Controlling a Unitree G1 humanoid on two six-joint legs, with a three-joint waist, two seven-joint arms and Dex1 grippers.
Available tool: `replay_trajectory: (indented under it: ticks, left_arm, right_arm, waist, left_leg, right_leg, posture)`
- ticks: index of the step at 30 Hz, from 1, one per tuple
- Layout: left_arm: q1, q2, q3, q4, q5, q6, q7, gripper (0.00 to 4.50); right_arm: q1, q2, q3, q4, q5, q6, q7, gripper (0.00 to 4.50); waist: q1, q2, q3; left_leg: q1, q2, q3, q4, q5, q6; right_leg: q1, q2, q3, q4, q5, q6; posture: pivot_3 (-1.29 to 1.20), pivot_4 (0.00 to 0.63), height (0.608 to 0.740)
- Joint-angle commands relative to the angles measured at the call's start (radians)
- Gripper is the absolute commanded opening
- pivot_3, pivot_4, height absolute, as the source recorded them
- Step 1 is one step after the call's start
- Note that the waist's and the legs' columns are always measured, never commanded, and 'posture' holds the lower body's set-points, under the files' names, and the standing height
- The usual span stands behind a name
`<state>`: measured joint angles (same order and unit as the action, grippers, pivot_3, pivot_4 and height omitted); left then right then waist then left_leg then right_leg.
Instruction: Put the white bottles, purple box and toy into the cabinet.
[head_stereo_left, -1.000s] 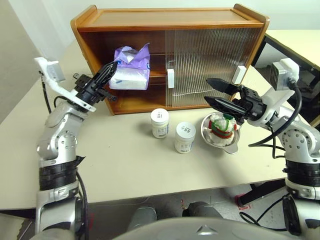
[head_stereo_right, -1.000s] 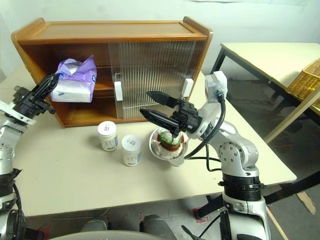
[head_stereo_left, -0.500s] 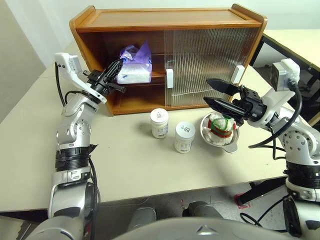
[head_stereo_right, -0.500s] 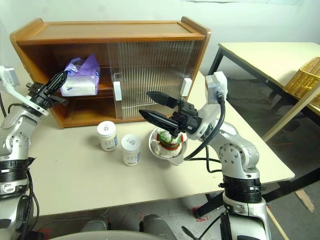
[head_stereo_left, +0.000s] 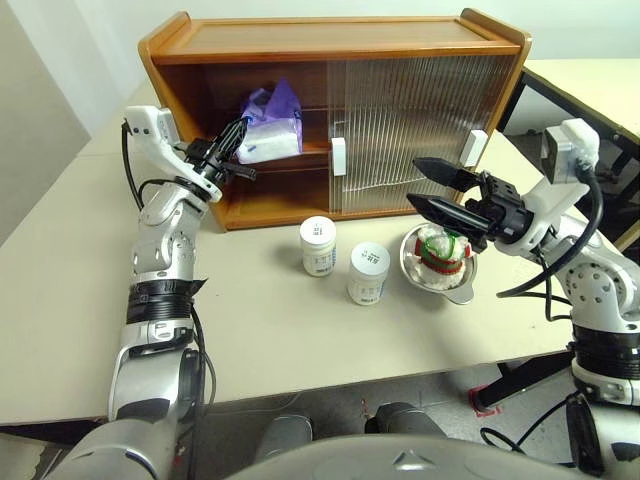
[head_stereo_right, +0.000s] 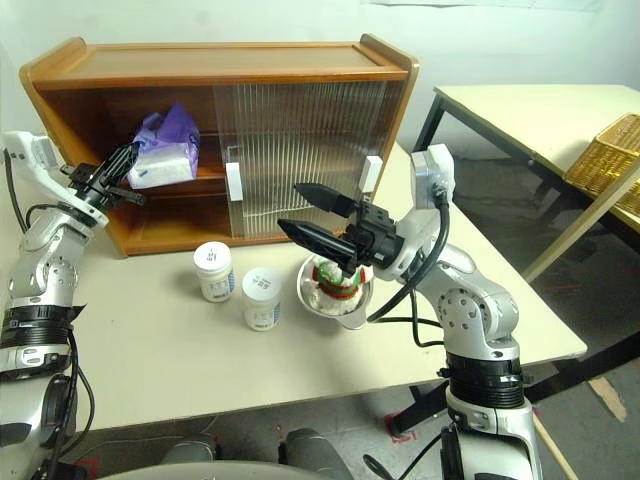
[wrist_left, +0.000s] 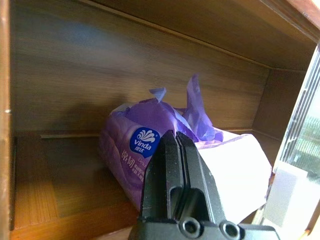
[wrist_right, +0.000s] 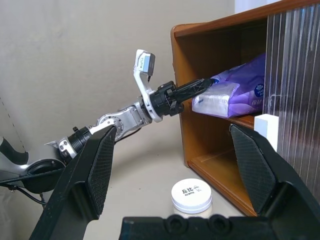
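The purple box (head_stereo_left: 268, 138) lies on the upper shelf at the open left side of the cabinet (head_stereo_left: 330, 35). My left gripper (head_stereo_left: 240, 128) reaches into that opening, shut empty against the box's front, with its fingertips (wrist_left: 173, 134) pressed together just below the round blue mark. Two white bottles (head_stereo_left: 319, 245) (head_stereo_left: 368, 273) stand upright on the table in front of the cabinet. The toy (head_stereo_left: 442, 250) sits in a shiny metal bowl (head_stereo_left: 455, 285) to their right. My right gripper (head_stereo_left: 413, 181) hovers open above the bowl, pointing left, with nothing between its fingers.
Ribbed sliding doors (head_stereo_left: 420, 130) with white block handles (head_stereo_left: 340, 157) cover the cabinet's right half. The lower left shelf (head_stereo_left: 270, 200) is bare. A second table (head_stereo_right: 530, 110) and a wicker basket (head_stereo_right: 610, 160) stand to the right, beyond the table's edge.
My left arm has stretched forward and pushed the purple box farther into the cabinet. The right arm, bottles and bowl have not moved.
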<state>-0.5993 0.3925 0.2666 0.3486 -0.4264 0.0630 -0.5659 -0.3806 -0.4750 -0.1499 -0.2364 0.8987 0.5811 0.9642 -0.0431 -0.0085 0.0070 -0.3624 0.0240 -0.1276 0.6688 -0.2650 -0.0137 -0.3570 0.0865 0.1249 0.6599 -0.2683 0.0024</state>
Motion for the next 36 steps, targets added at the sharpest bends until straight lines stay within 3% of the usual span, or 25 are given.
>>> replay_trajectory:
  ticks: [1, 11, 17, 25, 29, 36]
  left_arm:
    - [-0.017, -0.010, -0.008, 0.020, 0.013, -0.021, -0.004, 0.98]
    - [0.001, -0.034, 0.017, -0.055, -0.035, -0.067, -0.025, 4.49]
    - [0.014, -0.043, 0.028, -0.103, -0.061, -0.098, -0.041, 4.49]
    - [0.180, -0.045, -0.014, -0.374, -0.151, 0.041, -0.068, 4.49]
    - [0.256, -0.048, -0.021, -0.470, -0.170, 0.133, -0.013, 3.57]
    - [0.312, -0.114, -0.107, -0.510, -0.093, 0.225, 0.123, 1.07]
  right_arm:
    - [0.006, -0.003, -0.011, -0.021, 0.006, -0.007, -0.004, 4.50]
    - [0.012, -0.002, -0.009, -0.022, 0.010, -0.003, -0.006, 4.50]
    - [0.010, 0.000, -0.005, -0.015, 0.008, -0.003, -0.003, 4.50]
    - [0.009, -0.006, -0.007, -0.013, 0.009, 0.001, 0.003, 4.50]
    - [0.010, -0.012, -0.009, -0.011, 0.011, 0.003, 0.005, 4.50]
    - [0.006, -0.019, -0.009, -0.010, 0.015, 0.009, 0.007, 4.50]
  waist:
    - [-0.001, 0.000, 0.000]
    - [-0.006, 0.000, 0.000]
    - [-0.007, 0.000, 0.000]
    - [-0.009, 0.000, 0.000]
    - [-0.009, -0.001, 0.001]
    - [-0.007, -0.003, 0.003]
  left_leg:
    - [0.000, 0.000, 0.000, 0.000, 0.000, 0.000]
    - [-0.001, -0.001, 0.000, 0.001, 0.000, 0.000]
    - [-0.001, -0.001, 0.000, 0.001, 0.000, 0.000]
    - [-0.002, -0.002, 0.001, 0.001, 0.000, 0.001]
    - [-0.002, -0.002, 0.001, 0.001, 0.000, 0.001]
    - [-0.002, -0.003, 0.001, 0.002, 0.000, 0.001]
  right_leg:
    - [0.000, 0.000, 0.000, 0.000, 0.000, 0.000]
    - [0.000, 0.000, 0.000, 0.000, 0.000, 0.001]
    - [0.000, 0.000, 0.000, 0.000, 0.000, 0.001]
    - [0.000, 0.000, 0.000, -0.001, -0.001, 0.001]
    - [0.000, 0.000, -0.001, -0.002, -0.001, 0.001]
    - [0.001, -0.001, 0.000, -0.003, -0.001, 0.001]
  posture:
    - [-0.11, 0.000, 0.740]
    - [-0.11, 0.001, 0.740]
    - [-0.10, 0.006, 0.740]
    - [-0.10, 0.009, 0.740]
    - [-0.10, 0.012, 0.740]
    - [-0.09, 0.017, 0.740]
